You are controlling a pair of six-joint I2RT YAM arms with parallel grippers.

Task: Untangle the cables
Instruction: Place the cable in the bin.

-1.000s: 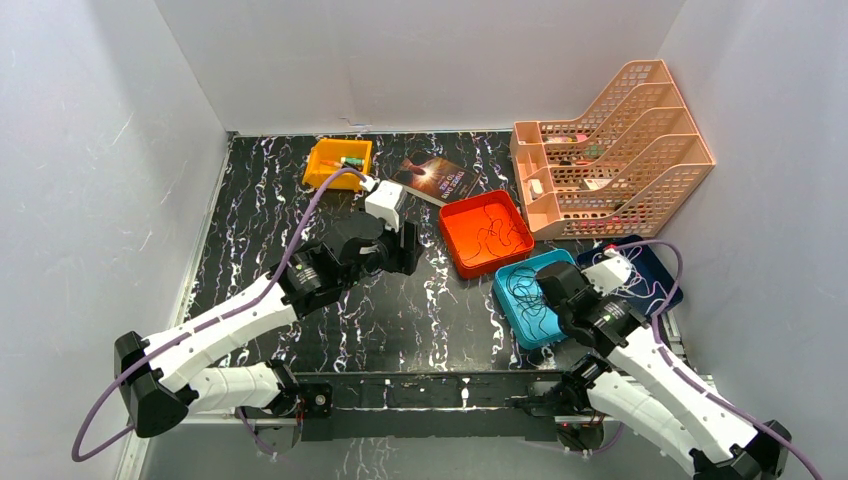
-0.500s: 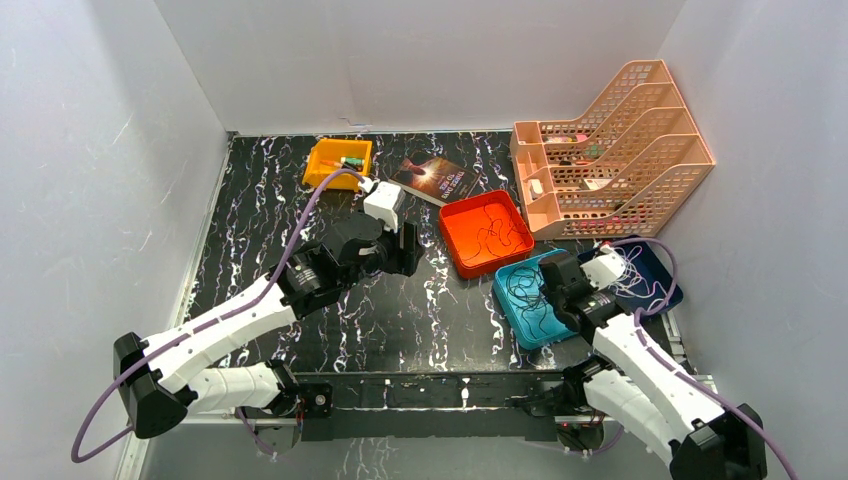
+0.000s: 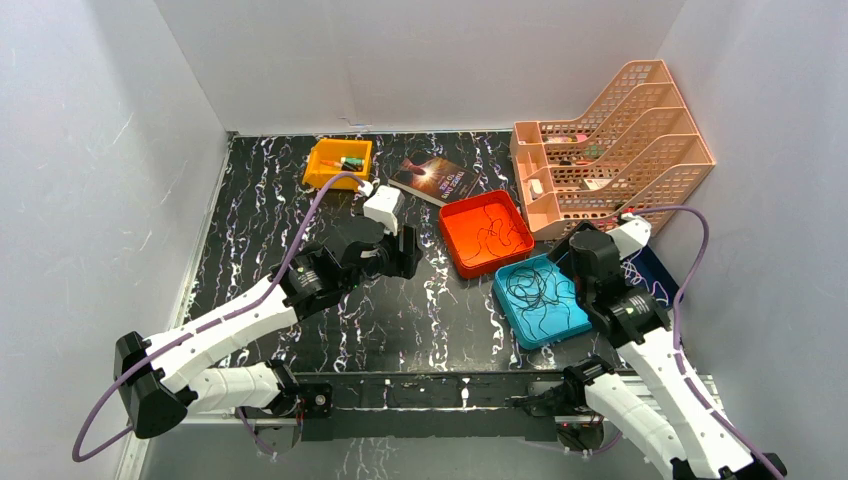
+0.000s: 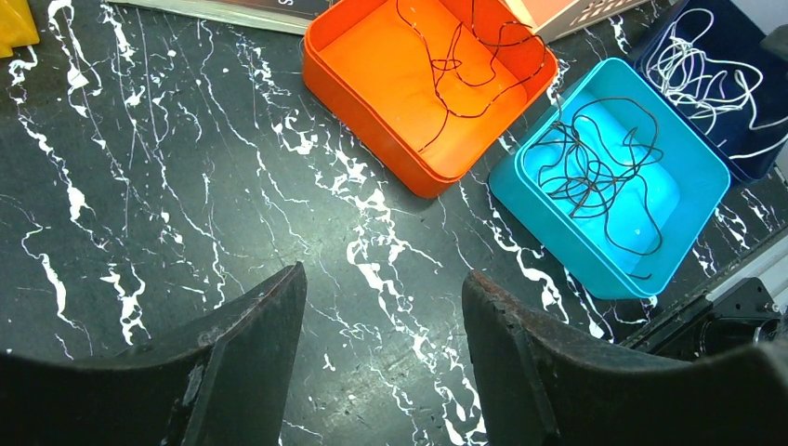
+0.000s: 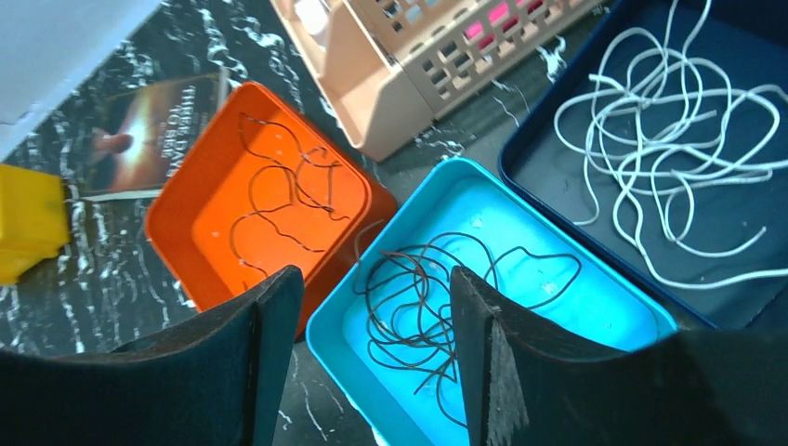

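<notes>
The right tool (image 5: 374,279) has swung up and back from the trays near the table's right edge, and its jaws have parted. It now hangs open and empty over the teal tray (image 5: 576,307). That reads as a release: the whitish cable (image 5: 669,121) lies alone in the navy tray (image 5: 539,177), a dark cable (image 5: 418,297) in the teal one and a brown cable (image 5: 288,195) in the orange tray (image 5: 214,242), but the dark loops are still tangled. The left tool (image 4: 383,279) hovers open over bare table, holding nothing. From above, the right arm covers most of the navy tray. The whitish cable runs off the wrist view's edge, and whether the dark loops are one strand is unclear.
</notes>
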